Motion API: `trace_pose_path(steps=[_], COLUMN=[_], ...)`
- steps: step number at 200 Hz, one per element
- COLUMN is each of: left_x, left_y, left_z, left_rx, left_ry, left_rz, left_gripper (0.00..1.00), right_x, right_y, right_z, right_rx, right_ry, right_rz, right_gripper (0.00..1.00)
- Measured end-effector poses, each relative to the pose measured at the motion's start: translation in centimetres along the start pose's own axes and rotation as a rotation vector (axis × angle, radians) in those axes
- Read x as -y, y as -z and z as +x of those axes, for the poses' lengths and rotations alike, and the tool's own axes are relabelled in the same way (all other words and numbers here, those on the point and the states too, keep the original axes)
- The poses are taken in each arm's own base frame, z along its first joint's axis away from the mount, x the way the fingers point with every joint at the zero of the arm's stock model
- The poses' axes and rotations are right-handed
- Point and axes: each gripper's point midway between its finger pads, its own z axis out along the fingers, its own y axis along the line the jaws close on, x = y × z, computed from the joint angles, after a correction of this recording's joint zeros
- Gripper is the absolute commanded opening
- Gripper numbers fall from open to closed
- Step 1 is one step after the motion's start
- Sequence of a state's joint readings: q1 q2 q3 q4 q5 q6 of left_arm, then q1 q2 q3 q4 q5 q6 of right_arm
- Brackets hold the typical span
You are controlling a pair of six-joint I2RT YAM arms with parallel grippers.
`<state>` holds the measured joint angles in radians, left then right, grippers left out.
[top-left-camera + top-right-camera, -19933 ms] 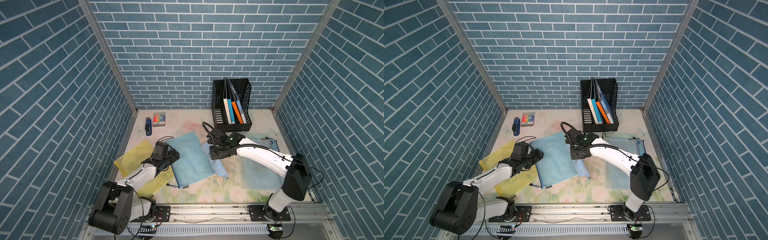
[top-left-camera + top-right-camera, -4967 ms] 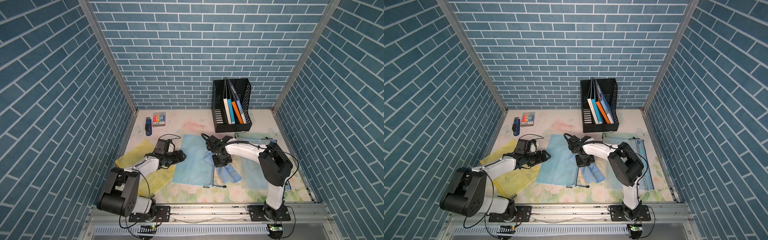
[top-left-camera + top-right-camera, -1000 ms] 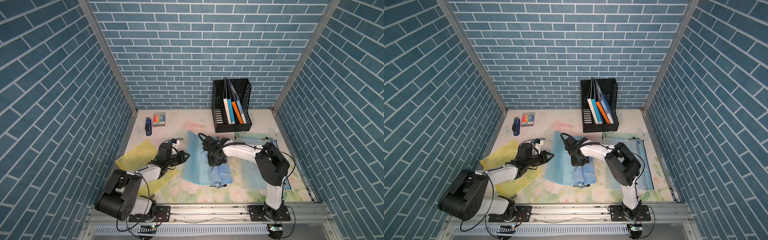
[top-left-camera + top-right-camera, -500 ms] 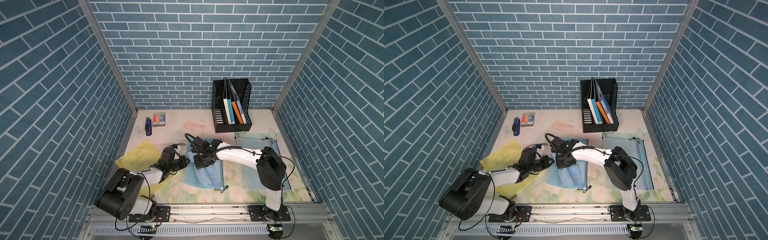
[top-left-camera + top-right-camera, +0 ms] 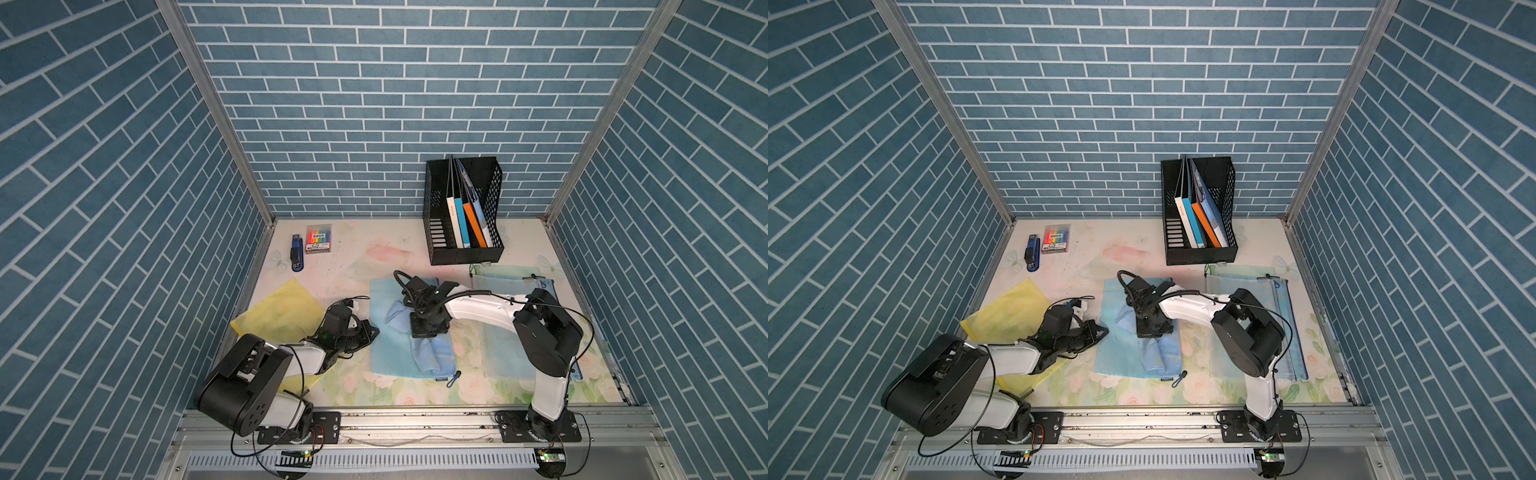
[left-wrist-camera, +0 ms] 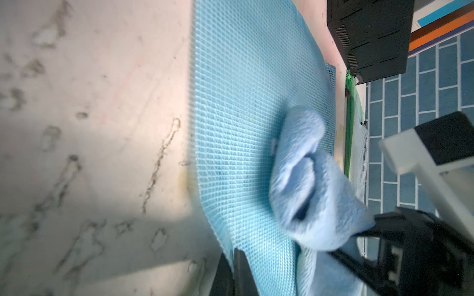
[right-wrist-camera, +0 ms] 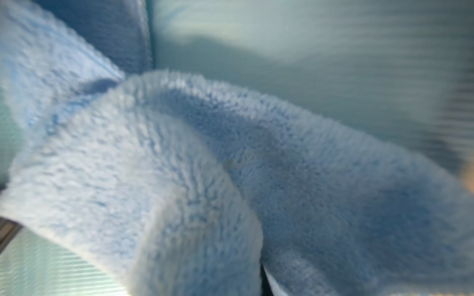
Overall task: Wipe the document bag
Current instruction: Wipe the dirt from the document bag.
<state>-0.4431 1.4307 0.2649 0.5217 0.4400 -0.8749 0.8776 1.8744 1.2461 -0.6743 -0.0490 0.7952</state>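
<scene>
In the centre of a top view the document bag [image 5: 388,357] lies flat, its long axis running up and down the frame; the left gripper [image 5: 372,331] is pinched shut on its left edge, pinning it; the right gripper [image 5: 428,330] sits over the bag's middle, clamped on the cloth [image 5: 434,357] and pressing it straight down; bare mesh lies left of it and lower in the frame, so I'd expect the next stroke to go that way.
</scene>
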Motion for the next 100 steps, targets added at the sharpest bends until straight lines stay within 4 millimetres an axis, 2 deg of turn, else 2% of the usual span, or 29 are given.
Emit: trace_pose_path(steps=[21, 35, 54, 78, 100], left_x=[0.4, 0.7, 1.1, 1.3, 1.3], left_y=[-0.4, -0.7, -0.9, -1.0, -1.0], left_z=[0.4, 0.6, 0.9, 1.1, 1.2], left_rx=[-0.014, -0.024, -0.034, -0.035, -0.025], left_ry=[-0.014, -0.026, -0.039, -0.045, -0.04], left_rz=[0.017, 0.024, 0.034, 0.038, 0.038], left_gripper=[0.0, 0.0, 0.0, 0.0, 0.0], right_x=[1.7, 0.8, -2.6, -8.2, -11.6], right_y=[0.4, 0.4, -0.2, -1.9, -2.5], right_z=[-1.7, -2.5, -3.8, -4.6, -5.3], right_rx=[0.023, 0.026, 0.032, 0.021, 0.016], right_ry=[-0.037, -0.03, 0.008, 0.069, 0.098], right_rz=[0.036, 0.029, -0.009, -0.093, -0.147], right_gripper=[0.0, 0.0, 0.0, 0.0, 0.0])
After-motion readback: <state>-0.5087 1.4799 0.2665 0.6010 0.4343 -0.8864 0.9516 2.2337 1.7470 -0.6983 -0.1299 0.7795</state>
